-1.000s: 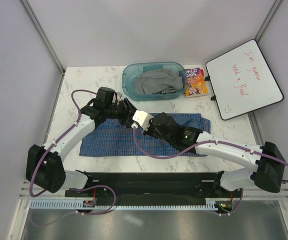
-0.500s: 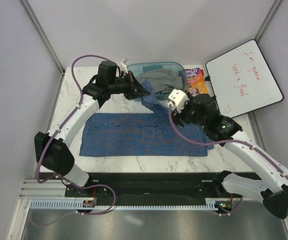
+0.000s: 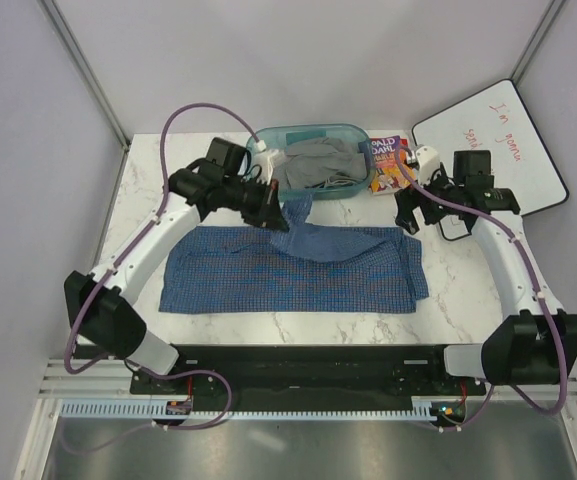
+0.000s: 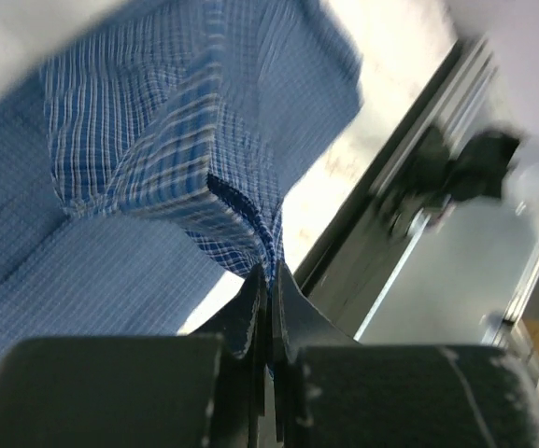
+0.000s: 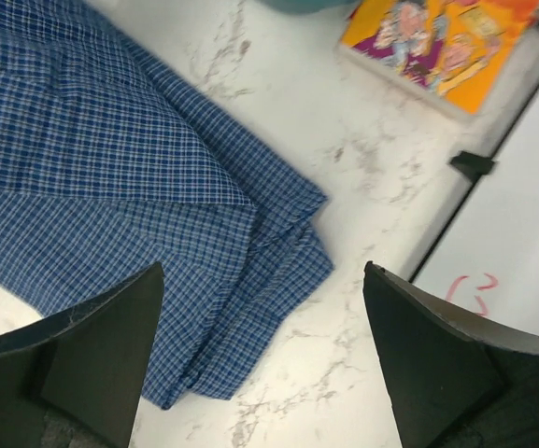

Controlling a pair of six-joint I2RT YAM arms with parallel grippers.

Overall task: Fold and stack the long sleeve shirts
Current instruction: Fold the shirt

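A blue fine-checked long sleeve shirt (image 3: 268, 275) lies spread across the middle of the marble table. Its back middle part is pulled up into a peak. My left gripper (image 3: 276, 212) is shut on that peak, just in front of the bin. In the left wrist view the cloth (image 4: 157, 140) hangs from the closed jaws, and my left gripper (image 4: 271, 280) pinches its edge. My right gripper (image 3: 408, 213) hovers open past the shirt's right end, holding nothing. In the right wrist view, my right gripper (image 5: 262, 271) has its jaws wide apart over the shirt's folded corner (image 5: 110, 168) and bare marble.
A teal bin (image 3: 258, 160) holding grey cloth (image 3: 313, 165) stands at the back centre. An orange book (image 3: 388, 165) lies to its right, with a whiteboard (image 3: 528, 150) beyond that. The right wrist view shows the book (image 5: 437, 42) and the whiteboard (image 5: 521, 233) close by.
My right gripper opened, let go of the shirt and swung away to the back right. My left gripper shut on the shirt's edge and lifted it toward the bin.
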